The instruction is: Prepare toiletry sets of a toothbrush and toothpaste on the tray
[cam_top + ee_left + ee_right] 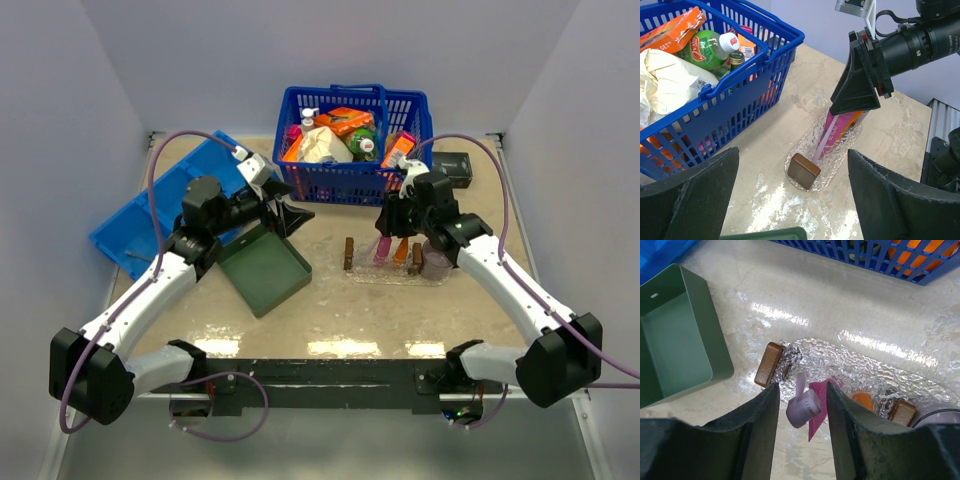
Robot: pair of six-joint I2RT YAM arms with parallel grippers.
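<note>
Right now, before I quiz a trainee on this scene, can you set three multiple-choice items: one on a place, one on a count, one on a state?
1. Where is the pink tube?
A. in the blue basket
B. on the clear tray
C. in the dark green tray

2. How many brown handles does the clear tray have?
A. one
B. two
C. four

3. How is the left gripper?
A. open and empty
B. shut on the orange tube
C. shut on the purple mug

Answers:
1 B: both wrist views show it on the tray's rippled plastic.
2 B: the right wrist view shows one at each short end, the second here.
3 A: its fingers stand wide apart with nothing between them.
</note>
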